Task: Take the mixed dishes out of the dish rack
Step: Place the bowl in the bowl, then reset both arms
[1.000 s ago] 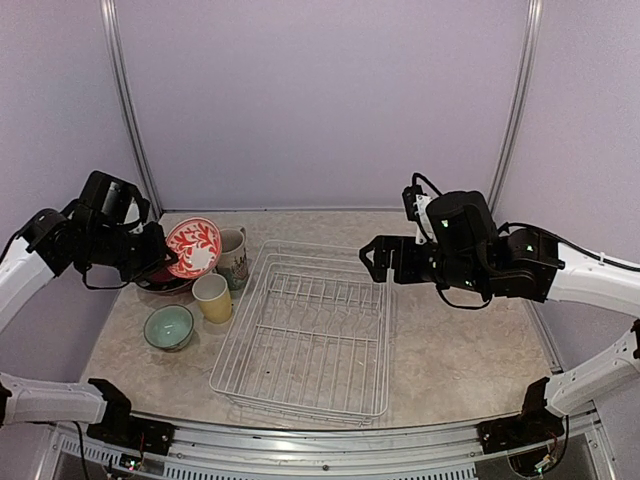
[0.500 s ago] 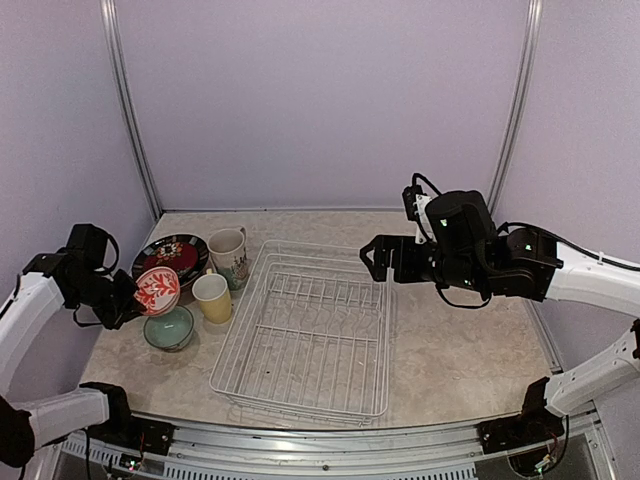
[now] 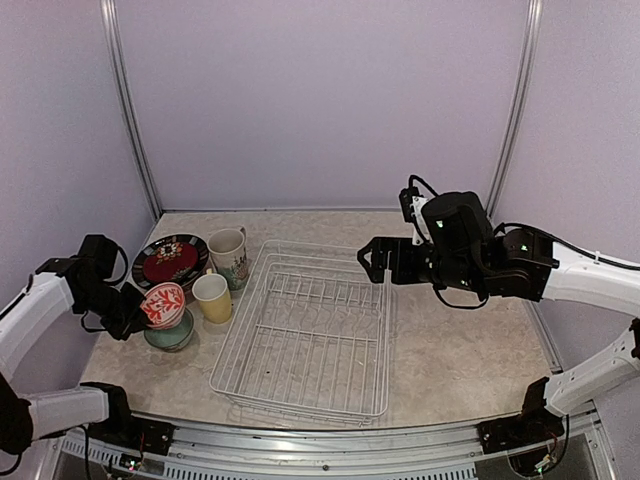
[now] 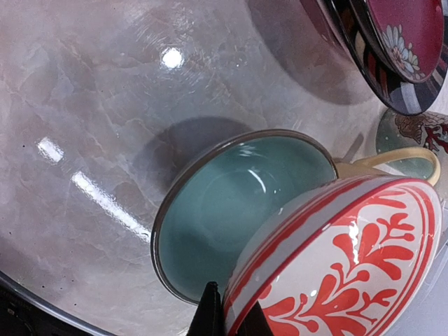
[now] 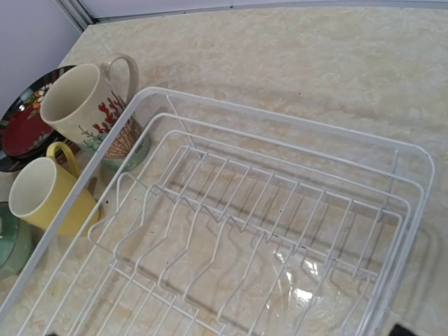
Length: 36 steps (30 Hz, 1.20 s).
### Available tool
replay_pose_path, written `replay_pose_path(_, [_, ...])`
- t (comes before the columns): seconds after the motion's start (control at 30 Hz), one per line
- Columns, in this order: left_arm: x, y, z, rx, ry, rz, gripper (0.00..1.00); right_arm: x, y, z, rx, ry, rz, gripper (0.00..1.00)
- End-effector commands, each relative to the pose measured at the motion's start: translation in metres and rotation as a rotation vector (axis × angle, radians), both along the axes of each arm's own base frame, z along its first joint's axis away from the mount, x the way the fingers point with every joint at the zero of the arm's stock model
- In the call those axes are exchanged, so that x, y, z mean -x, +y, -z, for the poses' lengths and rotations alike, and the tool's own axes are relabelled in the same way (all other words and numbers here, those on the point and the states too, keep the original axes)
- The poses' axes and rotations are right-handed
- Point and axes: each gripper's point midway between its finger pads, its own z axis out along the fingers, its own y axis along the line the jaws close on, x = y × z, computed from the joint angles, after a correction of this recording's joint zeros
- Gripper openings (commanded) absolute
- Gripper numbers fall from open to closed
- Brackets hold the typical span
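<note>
While the top camera looks down, we see the left claw [image 3: 145, 309] clamped on the red-and-white bowl [image 3: 164, 304], which is tilted just above the pale-green bowl [image 3: 170, 331] at the left of the table [image 3: 450, 350]. The right claw [image 3: 374, 264] hangs with its jaws apart, gripping nothing, over the far right corner of the dish rack [image 3: 310, 330]. From the left wrist, a finger [image 4: 210, 311] pinches the rim, with the bowl to its right. From the right wrist, the yellow cup [image 5: 42, 197] and mug [image 5: 82, 106] stand left of the rack.
</note>
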Motion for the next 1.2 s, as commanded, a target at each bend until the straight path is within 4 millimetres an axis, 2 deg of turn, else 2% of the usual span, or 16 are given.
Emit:
replay_pose_path(0.0, [-0.002, 0.002, 0.006, 0.0, 0.009, -0.017, 0.02, -0.004, -0.001, 0.003, 0.001, -0.002, 0.009, 1.0])
replay_pose_path(0.17, [-0.002, -0.002, 0.011, 0.014, 0.029, -0.006, 0.05, -0.005, -0.001, 0.0, 0.0, -0.01, 0.009, 1.0])
replay_pose_path(0.33, [-0.002, -0.004, 0.014, 0.024, 0.051, 0.001, 0.16, -0.006, -0.003, 0.0, 0.006, -0.017, 0.014, 1.0])
replay_pose_path(0.5, [-0.002, -0.005, 0.008, 0.028, 0.044, -0.003, 0.21, -0.008, -0.007, -0.005, 0.011, -0.035, 0.023, 1.0])
replay_pose_path(0.57, [-0.004, -0.004, 0.001, 0.025, 0.029, -0.008, 0.3, -0.011, -0.01, -0.011, 0.022, -0.051, 0.032, 1.0])
replay_pose_path(0.63, [-0.007, -0.004, -0.009, 0.023, 0.006, -0.005, 0.51, -0.015, -0.015, -0.018, 0.041, -0.073, 0.049, 1.0])
replay_pose_path(0.73, [-0.011, -0.001, -0.032, 0.0, -0.039, 0.007, 0.67, -0.022, -0.024, -0.037, 0.076, -0.131, 0.068, 1.0])
replay_pose_path(0.83, [-0.027, -0.002, -0.075, -0.034, -0.184, 0.094, 0.73, -0.029, -0.036, -0.062, 0.13, -0.207, 0.098, 1.0])
replay_pose_path(0.9, [-0.042, -0.008, -0.118, -0.061, -0.347, 0.182, 0.75, -0.035, -0.049, -0.08, 0.187, -0.269, 0.147, 1.0])
replay_pose_path(0.93, [-0.05, -0.011, -0.145, -0.078, -0.448, 0.229, 0.77, -0.037, -0.056, -0.091, 0.208, -0.299, 0.175, 1.0])
replay_pose_path(1.03, [-0.061, -0.019, -0.235, -0.153, -0.744, 0.336, 0.92, -0.04, -0.077, -0.127, 0.257, -0.403, 0.259, 1.0])
replay_pose_path(1.1, [-0.059, -0.025, -0.292, -0.209, -0.93, 0.397, 0.98, -0.039, -0.09, -0.155, 0.26, -0.473, 0.299, 1.0])
replay_pose_path(1.17, [-0.053, -0.03, -0.341, -0.264, -1.092, 0.44, 0.99, -0.035, -0.101, -0.182, 0.247, -0.542, 0.329, 1.0])
